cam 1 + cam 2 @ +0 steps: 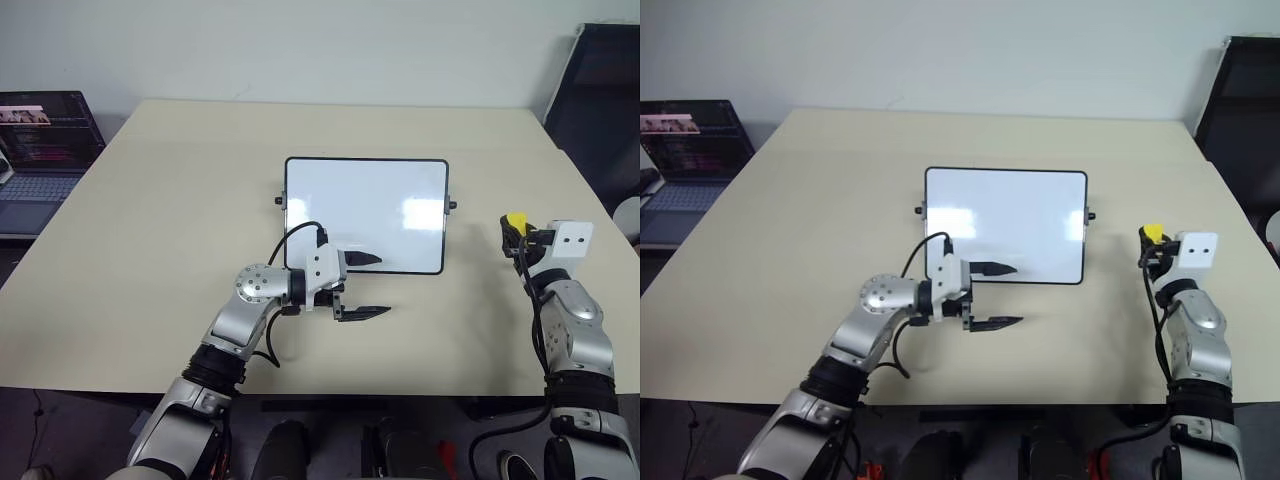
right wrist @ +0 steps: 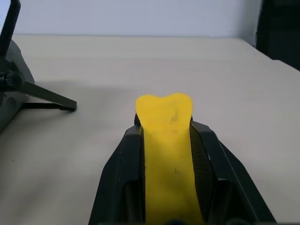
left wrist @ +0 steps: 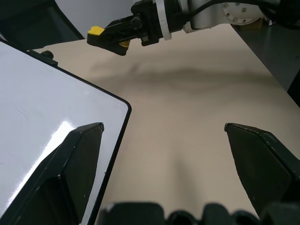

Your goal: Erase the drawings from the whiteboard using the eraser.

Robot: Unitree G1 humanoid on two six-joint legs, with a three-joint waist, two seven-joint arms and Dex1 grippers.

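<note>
whiteboard (image 1: 366, 205): glossy, black-framed, rounded, long axis left-right | eraser (image 2: 168, 140): yellow, pinched by right hand (image 1: 516, 238) | left hand (image 1: 363, 286): spread

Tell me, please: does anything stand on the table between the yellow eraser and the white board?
Nothing visible does. The small yellow eraser sits clamped in the right tool, beside the glossy black-framed whiteboard; only bare beige table lies between. The open left tool straddles the board's near edge.
</note>
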